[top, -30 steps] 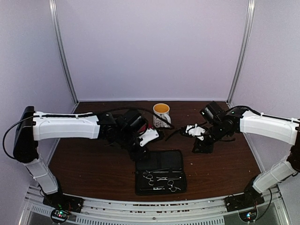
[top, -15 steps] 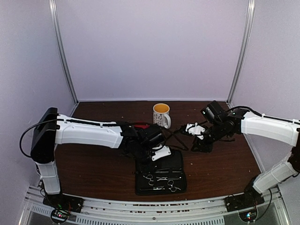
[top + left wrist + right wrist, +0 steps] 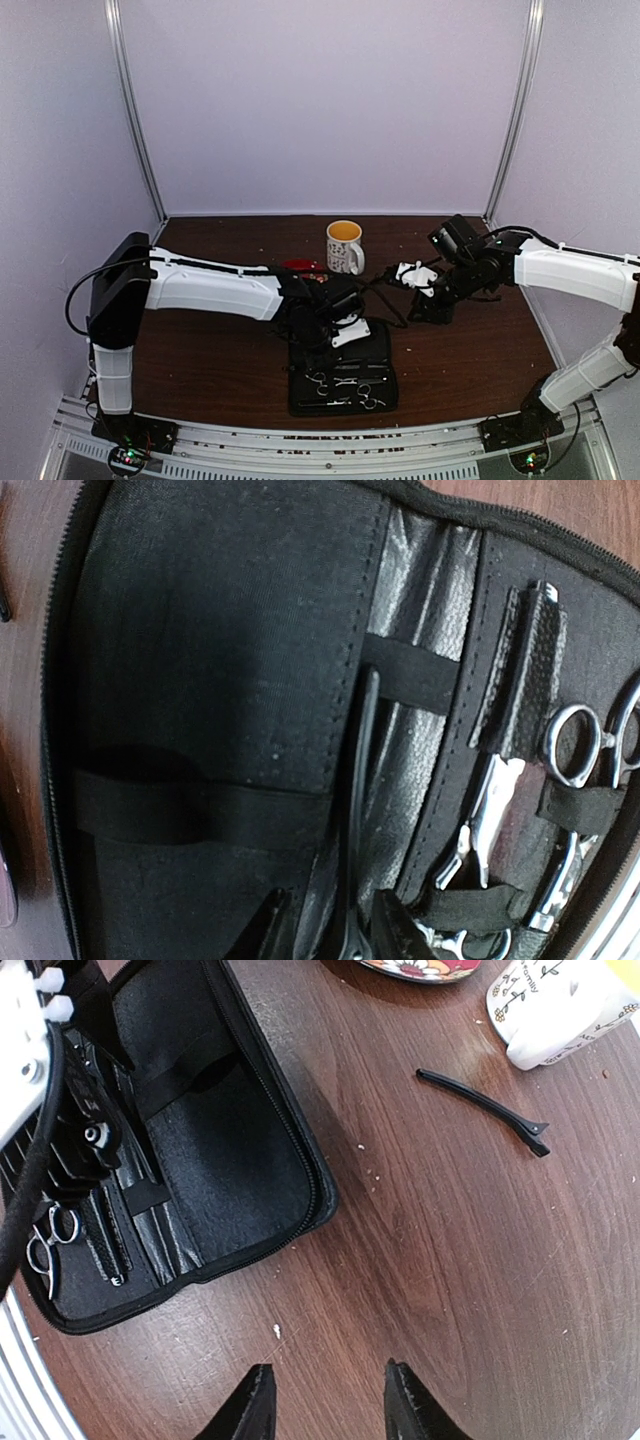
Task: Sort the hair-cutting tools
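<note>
Nearest my bases, on the close half of the open black zip case (image 3: 200, 660), the silver scissors (image 3: 487, 810) sit strapped under elastic loops, so that part of the sorting looks done to me. A ribbed black strip beside them may be a comb; I cannot make it out.

Over the case's spine, my left gripper (image 3: 335, 918) points along the fold. A thin black clip (image 3: 360, 770) runs straight out from between its jaws, with its tip at an elastic band (image 3: 410, 670). I judge it is lined up that way so the clip can slide under the band. The jaws stand a little apart on either side of the clip's rear end. Where they would meet it is cut off by the frame edge and is black on black, so I cannot tell whether I am gripping it or merely straddling it.

Off the case's far right corner, my right gripper (image 3: 328, 1385) hangs above the bare brown table (image 3: 450, 1280), jaws spread with nothing between them. It is probably kept there so the arms don't crowd the case.

Between the case and the white mug (image 3: 560, 1005), nearer the mug, the second black clip (image 3: 480, 1107) lies flat on the wood, not yet sorted. Beside the mug, the red patterned saucer (image 3: 420, 968) is cut off by the frame edge in the right wrist view.
</note>
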Tool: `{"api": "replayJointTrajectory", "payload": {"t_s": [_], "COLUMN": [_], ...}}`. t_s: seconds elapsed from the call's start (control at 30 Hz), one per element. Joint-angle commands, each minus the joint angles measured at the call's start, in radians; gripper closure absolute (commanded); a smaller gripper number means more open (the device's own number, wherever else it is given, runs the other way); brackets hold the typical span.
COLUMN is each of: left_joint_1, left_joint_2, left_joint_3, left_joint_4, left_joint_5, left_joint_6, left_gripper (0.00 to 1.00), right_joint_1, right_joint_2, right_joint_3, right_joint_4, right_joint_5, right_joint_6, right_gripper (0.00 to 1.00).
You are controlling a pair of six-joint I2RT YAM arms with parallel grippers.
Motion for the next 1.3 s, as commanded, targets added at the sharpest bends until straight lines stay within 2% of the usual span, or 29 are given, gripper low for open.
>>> {"api": "replayJointTrajectory", "payload": {"t_s": [0.0, 0.2, 0.57, 0.67, 0.93, 1.1, 1.27], "left_joint_1": [-0.006, -0.006, -0.006, -0.006, -0.006, -0.003, 0.035], "left_joint_2": [0.027, 0.035, 0.039, 0.033, -0.062, -0.164, -0.203], "left_joint_3": [0.039, 0.032, 0.020, 0.016, 0.009, -0.053, -0.105], "left_joint_4": [0.003, 0.002, 0.000, -0.003, -0.044, -0.070, -0.114], "left_joint_5": [-0.004, -0.015, -0.007, -0.013, -0.010, -0.106, -0.213], "left_joint_6": [0.019, 0.025, 0.030, 0.040, 0.045, 0.049, 0.091], "left_gripper": [0.74, 0.81, 0.87, 0.93, 1.00, 1.00, 1.00], "right_joint_1": [-0.008, -0.009, -0.011, -0.011, -0.012, -0.011, -0.009], "right_joint_2": [0.000, 0.004, 0.015, 0.020, 0.018, 0.020, 0.097], "right_joint_3": [-0.012, -0.014, -0.011, -0.008, -0.010, -0.014, 0.022], "right_joint_4": [0.017, 0.018, 0.015, 0.012, 0.013, 0.019, 0.000], "right_joint_5": [0.025, 0.029, 0.026, 0.029, 0.026, 0.010, -0.047], "right_joint_6": [0.007, 0.007, 0.004, 0.005, 0.004, 0.011, 0.049], "right_gripper": [0.63, 0.63, 0.63, 0.63, 0.62, 0.63, 0.62]}}
